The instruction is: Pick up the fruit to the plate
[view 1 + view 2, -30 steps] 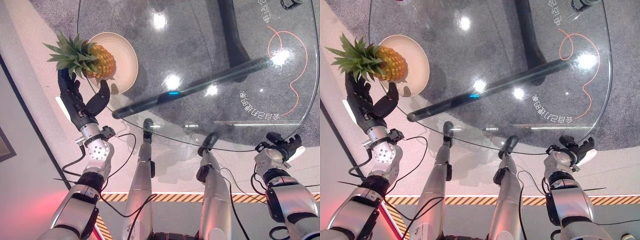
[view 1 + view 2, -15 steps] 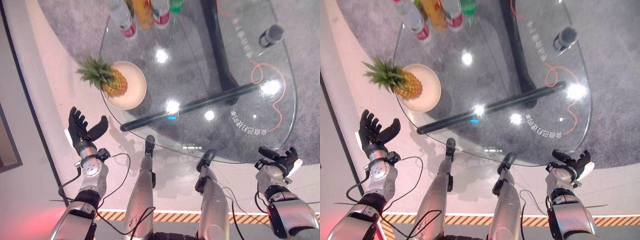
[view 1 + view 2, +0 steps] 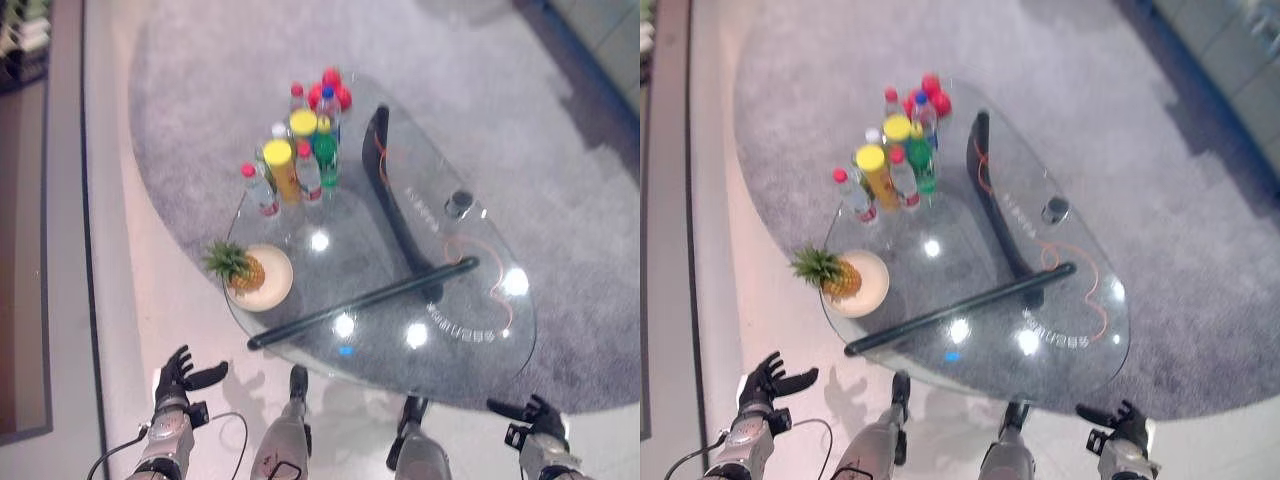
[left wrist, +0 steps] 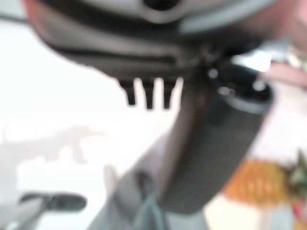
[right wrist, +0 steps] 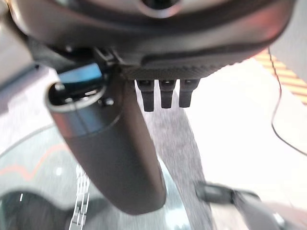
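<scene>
Just beside the table's near edge, left hand (image 3: 180, 378) spread wide and empty, right hand (image 3: 530, 413) relaxed, holding nothing too. Farther out on the glass table (image 3: 470, 340), pineapple (image 3: 238, 269) sitting on the plate (image 3: 274, 285) already. Looks basically done; probably nothing left but staying clear.

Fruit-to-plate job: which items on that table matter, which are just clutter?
Job:
- pineapple, lying on the plate
- plate, at the glass table's left edge
- left hand, open, off the table and apart from the fruit

Clutter:
- bottles clustered at the far end
- red balls behind them
- small dark cup
- orange line printed on the glass
</scene>
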Controlling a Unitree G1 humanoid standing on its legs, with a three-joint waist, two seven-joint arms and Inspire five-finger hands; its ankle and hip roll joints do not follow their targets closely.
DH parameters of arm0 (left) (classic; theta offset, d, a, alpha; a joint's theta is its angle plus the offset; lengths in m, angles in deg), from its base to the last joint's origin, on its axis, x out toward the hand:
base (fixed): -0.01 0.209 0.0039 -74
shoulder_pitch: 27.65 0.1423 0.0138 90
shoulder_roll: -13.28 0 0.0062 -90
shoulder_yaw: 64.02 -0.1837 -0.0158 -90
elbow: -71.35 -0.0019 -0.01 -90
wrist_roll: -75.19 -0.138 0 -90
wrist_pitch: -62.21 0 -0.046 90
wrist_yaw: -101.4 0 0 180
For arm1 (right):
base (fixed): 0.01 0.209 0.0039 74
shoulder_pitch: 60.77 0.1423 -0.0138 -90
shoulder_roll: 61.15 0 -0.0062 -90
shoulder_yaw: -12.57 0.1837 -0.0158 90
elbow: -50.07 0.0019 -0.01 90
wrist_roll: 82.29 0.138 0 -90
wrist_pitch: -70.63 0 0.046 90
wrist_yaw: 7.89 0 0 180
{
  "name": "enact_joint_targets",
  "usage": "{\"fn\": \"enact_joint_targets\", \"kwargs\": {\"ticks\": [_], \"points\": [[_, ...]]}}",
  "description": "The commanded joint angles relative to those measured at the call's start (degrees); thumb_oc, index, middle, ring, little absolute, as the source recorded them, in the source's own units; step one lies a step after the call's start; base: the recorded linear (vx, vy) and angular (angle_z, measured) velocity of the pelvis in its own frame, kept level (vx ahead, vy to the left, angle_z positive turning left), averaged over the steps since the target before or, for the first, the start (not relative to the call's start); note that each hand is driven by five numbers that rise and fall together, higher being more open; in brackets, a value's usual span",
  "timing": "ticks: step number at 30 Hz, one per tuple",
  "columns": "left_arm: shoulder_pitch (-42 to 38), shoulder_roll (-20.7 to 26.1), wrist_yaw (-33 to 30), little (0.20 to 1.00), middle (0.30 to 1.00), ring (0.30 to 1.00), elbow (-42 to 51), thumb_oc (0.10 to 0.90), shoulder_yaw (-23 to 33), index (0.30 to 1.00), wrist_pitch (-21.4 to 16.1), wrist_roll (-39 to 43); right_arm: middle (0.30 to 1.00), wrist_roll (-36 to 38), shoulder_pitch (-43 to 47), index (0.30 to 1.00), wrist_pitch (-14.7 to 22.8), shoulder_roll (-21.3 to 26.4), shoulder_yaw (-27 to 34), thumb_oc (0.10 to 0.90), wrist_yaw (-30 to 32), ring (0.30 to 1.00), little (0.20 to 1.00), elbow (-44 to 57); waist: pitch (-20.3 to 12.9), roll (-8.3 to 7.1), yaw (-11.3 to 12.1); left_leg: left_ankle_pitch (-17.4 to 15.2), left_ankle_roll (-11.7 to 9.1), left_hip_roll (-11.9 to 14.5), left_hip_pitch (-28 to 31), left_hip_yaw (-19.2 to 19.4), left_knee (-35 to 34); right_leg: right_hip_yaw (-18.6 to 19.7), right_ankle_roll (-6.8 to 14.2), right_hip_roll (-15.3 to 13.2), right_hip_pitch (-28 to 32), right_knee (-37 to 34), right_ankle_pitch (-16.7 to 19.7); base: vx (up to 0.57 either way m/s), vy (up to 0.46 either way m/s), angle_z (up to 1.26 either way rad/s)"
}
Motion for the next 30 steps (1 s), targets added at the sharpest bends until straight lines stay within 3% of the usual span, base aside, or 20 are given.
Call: {"fn": "enact_joint_targets", "kwargs": {"ticks": [1,7,10,30], "points": [[-1.81,-0.01,3.67,0.900,0.900,0.900,-6.02,0.800,-0.09,0.900,3.10,-4.85,0.900,-3.28,-4.02,0.900,-3.45,1.82,0.80,0.800,-2.29,0.900,0.900,-3.58,-3.05,1.19,0.34,1.04,-3.13,5.13,2.14,2.69,0.20,1.96,2.13,-1.83,0.08,2.64,3.16,0.16,-0.002,-0.02],[-0.75,-0.92,7.95,0.900,0.900,0.900,-9.47,0.800,0.34,0.900,8.77,-8.78,0.900,-8.34,-4.75,0.900,-8.71,-0.01,-0.32,0.800,-5.07,0.900,0.900,-5.97,-5.90,1.24,-0.64,-0.25,-2.99,5.27,5.89,3.40,0.20,2.86,1.55,-1.40,3.36,2.39,1.93,0.11,0.016,-0.01],[-0.34,-1.26,8.66,0.900,0.900,0.900,-10.26,0.800,0.13,0.900,9.88,-10.07,0.900,-9.86,-4.60,0.900,-9.91,-0.46,-0.81,0.800,-5.50,0.900,0.900,-6.56,-6.77,1.33,-0.94,-0.78,-2.89,5.38,7.19,3.70,0.20,3.21,1.51,-1.30,4.49,1.72,1.94,0.06,0.004,-0.04],[0.79,-2.35,9.92,0.900,0.900,0.900,-11.13,0.800,0.00,0.900,11.01,-10.86,0.900,-12.70,-5.13,0.900,-11.84,-2.01,-2.06,0.800,-6.71,0.900,0.900,-7.10,-9.00,1.50,-1.52,-2.06,-2.77,5.63,9.82,4.80,0.20,3.27,1.77,-1.52,6.45,0.89,2.01,0.02,-0.001,-0.05]]}}
